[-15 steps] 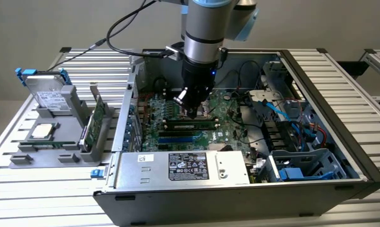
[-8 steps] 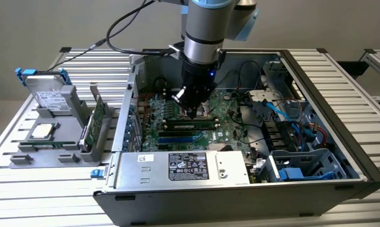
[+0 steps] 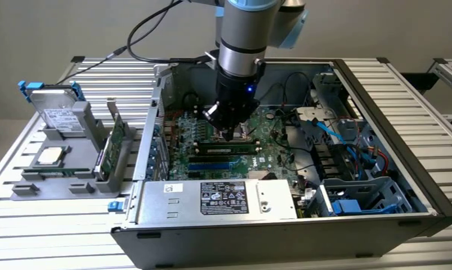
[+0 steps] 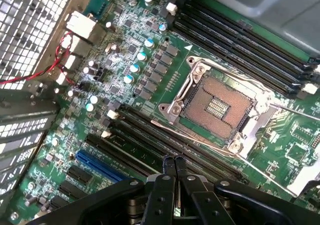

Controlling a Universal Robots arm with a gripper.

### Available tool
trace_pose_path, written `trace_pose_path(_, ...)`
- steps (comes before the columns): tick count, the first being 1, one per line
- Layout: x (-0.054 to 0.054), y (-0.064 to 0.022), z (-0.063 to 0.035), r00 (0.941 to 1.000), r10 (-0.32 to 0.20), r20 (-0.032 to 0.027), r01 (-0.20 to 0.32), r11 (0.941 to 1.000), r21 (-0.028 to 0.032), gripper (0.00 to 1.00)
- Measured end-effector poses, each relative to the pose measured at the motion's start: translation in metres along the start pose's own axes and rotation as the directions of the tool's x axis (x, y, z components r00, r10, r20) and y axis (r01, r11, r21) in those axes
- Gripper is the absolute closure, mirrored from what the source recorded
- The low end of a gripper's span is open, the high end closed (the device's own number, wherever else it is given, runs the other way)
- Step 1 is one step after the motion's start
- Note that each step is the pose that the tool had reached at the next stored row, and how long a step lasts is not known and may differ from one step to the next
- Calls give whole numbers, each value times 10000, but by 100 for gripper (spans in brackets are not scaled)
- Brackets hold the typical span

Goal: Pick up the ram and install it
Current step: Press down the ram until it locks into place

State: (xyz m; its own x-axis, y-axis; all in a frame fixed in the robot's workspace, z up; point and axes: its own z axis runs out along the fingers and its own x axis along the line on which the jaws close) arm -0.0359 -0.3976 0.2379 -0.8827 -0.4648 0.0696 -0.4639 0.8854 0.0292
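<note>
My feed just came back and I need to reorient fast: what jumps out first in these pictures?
The grey robot arm's black gripper reaches down into the open black computer case, fingers shut, just above the green motherboard. In the wrist view, the gripper hangs over long black memory slots beside the open, empty silver processor socket. Outside the case, toward the exterior view's left, a grey holder carries spare parts.

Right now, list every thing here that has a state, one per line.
gripper: jaws shut, empty, over the motherboard slots.
ram: lying in a motherboard slot, beneath the gripper.
processor socket: open, empty, pins bare.
computer case: side open, interior exposed.
processor chip: resting on the grey holder outside the case.
</note>
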Motion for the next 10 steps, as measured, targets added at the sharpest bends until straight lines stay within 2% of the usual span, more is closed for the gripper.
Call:
trace_pose_path(5, 0, 0, 4, 9966, 823, 22, -823, 9966, -59, 90)
trace_pose_path(10, -1, 0, 7, 9865, 1639, 39, -1639, 9864, -118, 90)
